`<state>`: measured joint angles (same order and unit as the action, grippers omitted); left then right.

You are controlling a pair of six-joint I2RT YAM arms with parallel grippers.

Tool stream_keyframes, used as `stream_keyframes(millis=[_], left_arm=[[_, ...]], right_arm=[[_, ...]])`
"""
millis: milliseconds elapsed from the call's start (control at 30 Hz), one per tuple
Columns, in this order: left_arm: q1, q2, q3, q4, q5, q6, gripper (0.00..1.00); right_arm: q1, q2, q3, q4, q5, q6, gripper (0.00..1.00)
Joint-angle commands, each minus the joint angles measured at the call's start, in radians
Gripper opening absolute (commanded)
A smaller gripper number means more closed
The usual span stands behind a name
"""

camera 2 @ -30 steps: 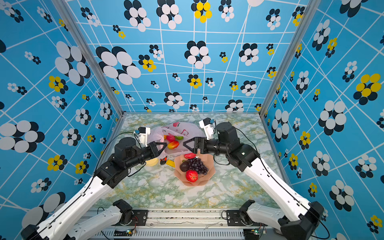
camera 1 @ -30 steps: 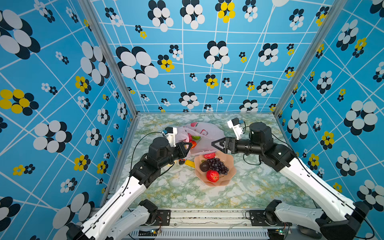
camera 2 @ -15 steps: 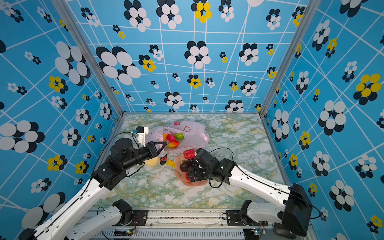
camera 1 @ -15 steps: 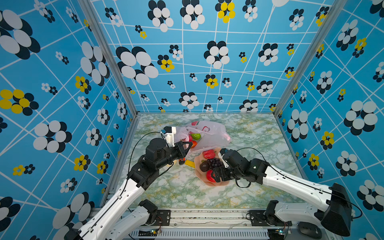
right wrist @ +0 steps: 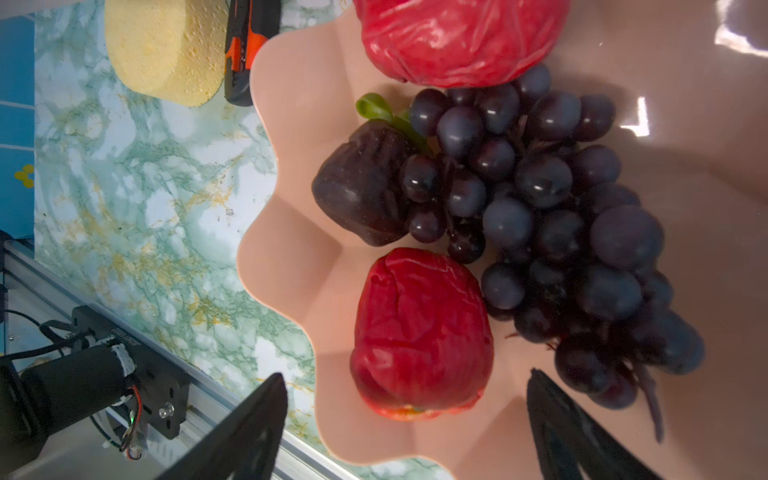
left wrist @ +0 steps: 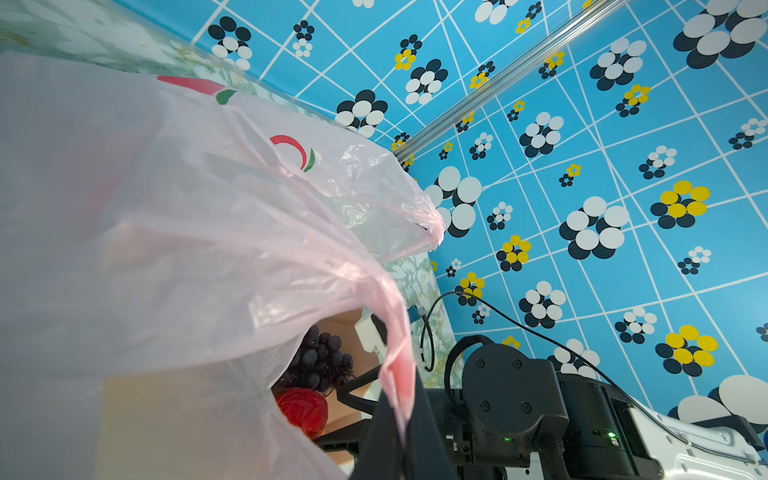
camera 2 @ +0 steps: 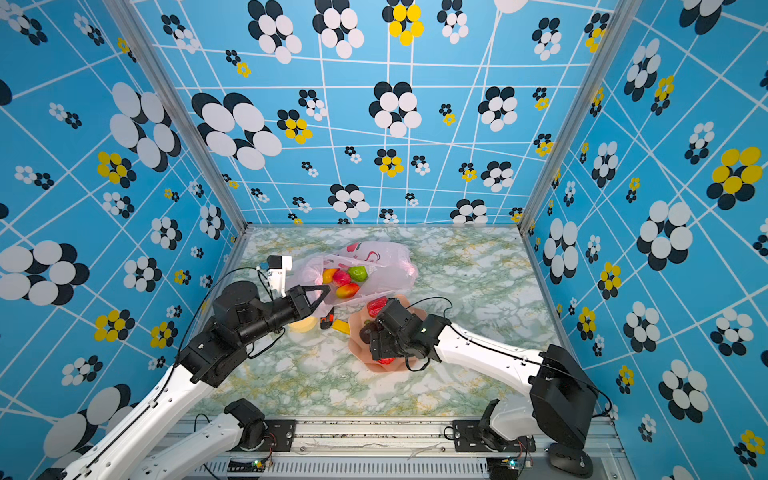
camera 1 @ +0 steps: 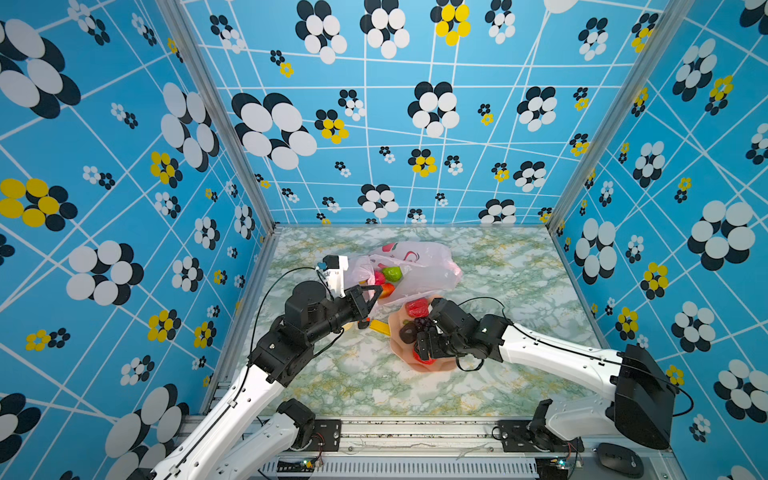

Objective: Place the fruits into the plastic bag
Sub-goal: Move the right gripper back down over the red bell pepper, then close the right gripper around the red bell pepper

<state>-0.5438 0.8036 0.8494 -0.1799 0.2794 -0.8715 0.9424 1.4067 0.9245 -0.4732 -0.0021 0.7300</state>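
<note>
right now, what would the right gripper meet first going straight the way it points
Probably the red apple in the bowl; it lies just ahead of the right gripper, between its open jaws.

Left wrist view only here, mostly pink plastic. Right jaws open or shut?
Observer: Open. The right wrist view shows a red apple between the right jaws, no contact visible.
Operator: What's in the bag so far?
Observer: Four fruits show in the bag in a top view, a green one among them.
Operator: Bowl: I see grapes and one red fruit. Anything else?
Observer: A dark fruit lies against the grapes in the bowl.
</note>
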Motion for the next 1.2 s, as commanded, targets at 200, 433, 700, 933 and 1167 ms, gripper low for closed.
stream_keyframes(millis=[200,433,700,933,1167], left_arm=[[0.003,-0.031,-0.021,-0.015,-0.009,0.003,0.0],[0.003,-0.034,-0.036,-0.002,-0.011,-0.002,0.0],[0.003,-0.056,-0.049,-0.006,-0.017,-0.009,0.0],[0.002,-0.06,-0.053,-0.009,-0.018,-0.011,0.0],[0.002,-0.07,-0.055,-0.016,-0.025,-0.01,0.0]], right_arm=[[0.009,0.089,-0.026,0.072,-0.018,0.028,0.89],[0.009,0.121,-0.023,0.069,-0.021,0.02,0.86],[0.009,0.127,-0.013,0.066,-0.026,0.023,0.76],[0.009,0.122,-0.012,0.055,-0.018,0.014,0.65],[0.009,0.102,-0.009,0.046,-0.006,0.014,0.6]])
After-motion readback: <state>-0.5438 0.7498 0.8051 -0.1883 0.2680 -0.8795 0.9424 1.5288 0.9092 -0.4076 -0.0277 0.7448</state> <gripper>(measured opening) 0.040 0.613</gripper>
